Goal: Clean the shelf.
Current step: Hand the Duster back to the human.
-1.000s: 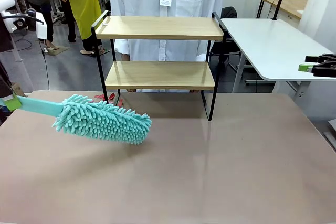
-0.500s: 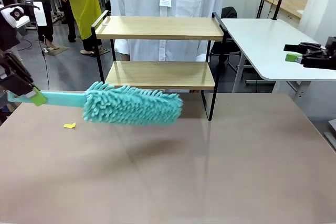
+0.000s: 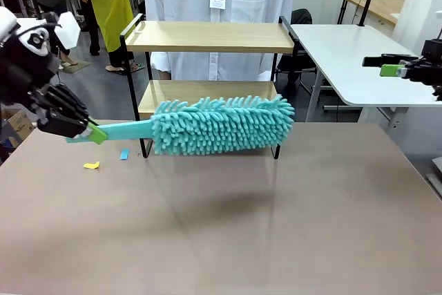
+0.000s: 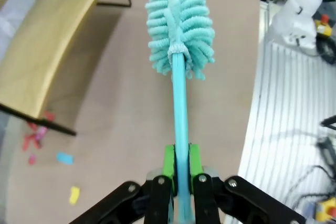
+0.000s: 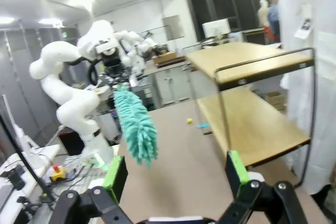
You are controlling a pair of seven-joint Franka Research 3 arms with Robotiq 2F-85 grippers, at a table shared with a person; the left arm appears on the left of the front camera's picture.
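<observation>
Shelf [image 3: 207, 36] and paper scraps [image 3: 91, 165] on table [image 3: 276, 240]

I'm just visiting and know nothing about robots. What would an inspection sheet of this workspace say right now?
Surface: beige-brown tabletop, mostly bare.
Job's things: two-tier shelf with light wooden boards and black metal frame stands at the far edge; fluffy turquoise microfibre duster is held level in front of its lower board, whether touching cannot be told.
Clutter: small yellow scrap and small blue scrap on the table near the shelf's left leg; red bits beyond them.
Grippers: left gripper shut on the duster's handle; right gripper open, holding nothing, raised at the right.
Cables: loose wires on the ribbed metal surface beside the table.
Surroundings: white table to the right; people standing in the background.
</observation>
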